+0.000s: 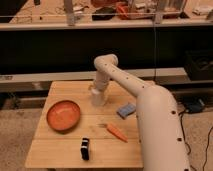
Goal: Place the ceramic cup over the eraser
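Observation:
The small white ceramic cup (97, 98) stands upright at the back middle of the wooden table (60, 150). My gripper (98, 90) comes down from the white arm right onto the cup's top and hides its rim. The eraser (126, 110), a flat grey-blue block, lies on the table to the right of the cup, a short way apart from it.
An orange bowl (63, 115) sits on the table's left side. An orange carrot-like piece (117, 132) lies in front of the eraser. A small black object (85, 148) stands near the front edge. My arm's large white link (160, 130) covers the table's right side.

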Robot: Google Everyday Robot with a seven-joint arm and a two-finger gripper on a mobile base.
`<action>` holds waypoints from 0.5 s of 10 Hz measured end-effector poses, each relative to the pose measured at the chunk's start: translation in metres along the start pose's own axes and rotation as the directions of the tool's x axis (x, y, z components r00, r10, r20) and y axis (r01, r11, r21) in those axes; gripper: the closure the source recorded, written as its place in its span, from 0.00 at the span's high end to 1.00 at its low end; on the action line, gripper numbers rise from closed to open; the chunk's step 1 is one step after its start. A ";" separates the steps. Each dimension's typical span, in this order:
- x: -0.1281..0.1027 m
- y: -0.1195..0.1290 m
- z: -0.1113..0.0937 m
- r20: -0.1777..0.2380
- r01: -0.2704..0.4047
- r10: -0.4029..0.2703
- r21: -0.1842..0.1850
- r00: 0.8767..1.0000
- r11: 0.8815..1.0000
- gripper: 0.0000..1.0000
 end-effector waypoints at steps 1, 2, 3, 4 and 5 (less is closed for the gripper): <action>0.000 0.000 -0.002 -0.001 0.000 0.000 0.001 1.000 1.000 0.55; 0.000 0.000 -0.003 -0.001 -0.001 0.001 0.000 1.000 1.000 0.55; 0.000 0.000 -0.004 -0.001 -0.001 0.001 0.000 1.000 1.000 0.48; 0.000 0.000 -0.004 -0.001 -0.001 0.001 0.000 1.000 1.000 0.37; 0.001 0.000 -0.004 -0.001 -0.001 0.001 -0.001 1.000 1.000 0.27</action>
